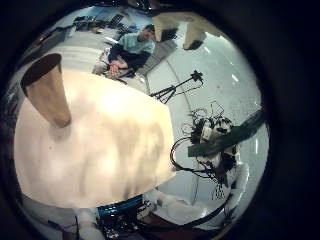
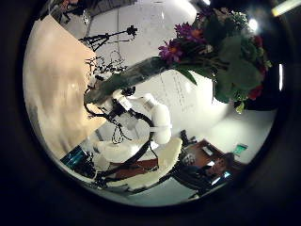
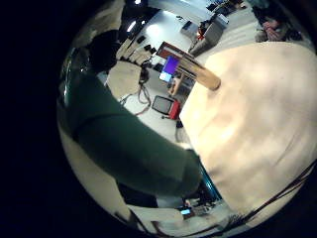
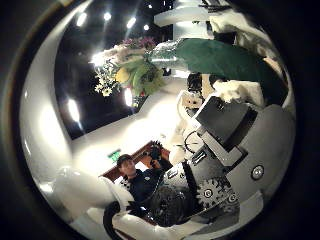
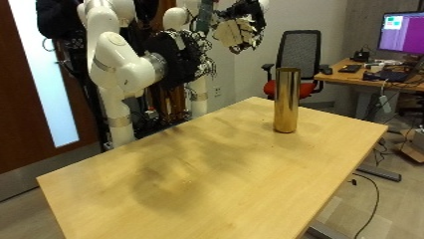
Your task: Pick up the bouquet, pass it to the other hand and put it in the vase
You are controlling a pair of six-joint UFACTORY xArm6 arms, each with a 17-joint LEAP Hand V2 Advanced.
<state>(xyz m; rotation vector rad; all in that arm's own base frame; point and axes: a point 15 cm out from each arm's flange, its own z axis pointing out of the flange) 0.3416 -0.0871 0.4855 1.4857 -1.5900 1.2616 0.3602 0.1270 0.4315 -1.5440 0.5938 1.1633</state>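
Gold vase (image 5: 285,99) stood upright on the wooden tabletop (image 5: 199,169), bouquet (image 2: 221,52) raised well above it – its green-wrapped stem (image 3: 129,139) gripped in the right hand (image 4: 215,140), left hand's fingers unclear – cannot tell

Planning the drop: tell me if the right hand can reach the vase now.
Probably yes. The vase stands upright and alone on the table, with nothing beside it or over its mouth. The right hand, holding the bouquet, seems to be in open air above.
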